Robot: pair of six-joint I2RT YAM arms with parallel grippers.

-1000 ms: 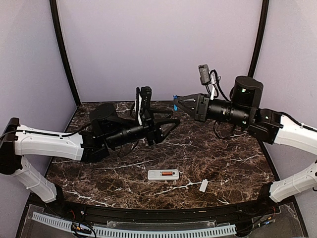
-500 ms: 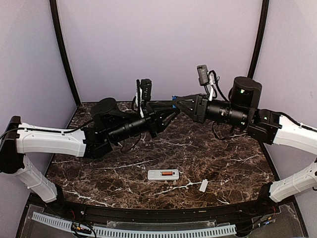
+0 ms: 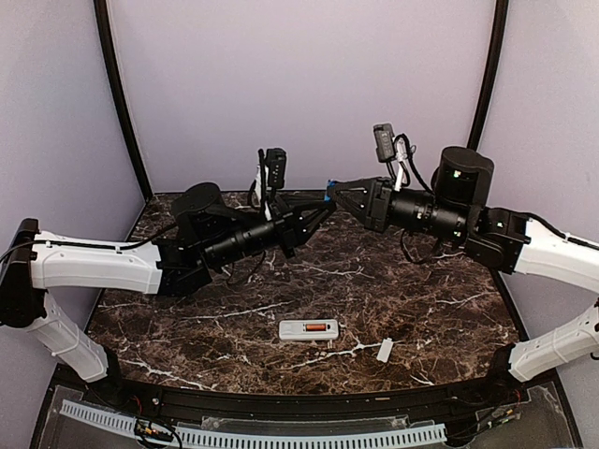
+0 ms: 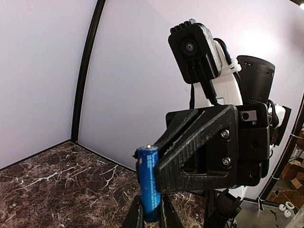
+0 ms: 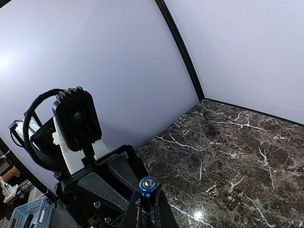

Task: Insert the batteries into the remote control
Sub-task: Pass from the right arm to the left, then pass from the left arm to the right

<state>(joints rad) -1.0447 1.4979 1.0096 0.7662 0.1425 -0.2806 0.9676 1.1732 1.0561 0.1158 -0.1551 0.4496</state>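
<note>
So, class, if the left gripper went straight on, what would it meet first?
Probably the right gripper, facing it tip to tip; the battery sits between the left fingers. Depth unclear.

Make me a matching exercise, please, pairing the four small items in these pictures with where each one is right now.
Things:
1. blue battery
2. remote
3. small white cover
4. orange battery

Places:
A. inside the remote
B. on the table, just right of the remote
C. up in the air, well above the table
D. on the table, open side up

Pairs: 1-C, 2-D, 3-B, 4-A
</note>
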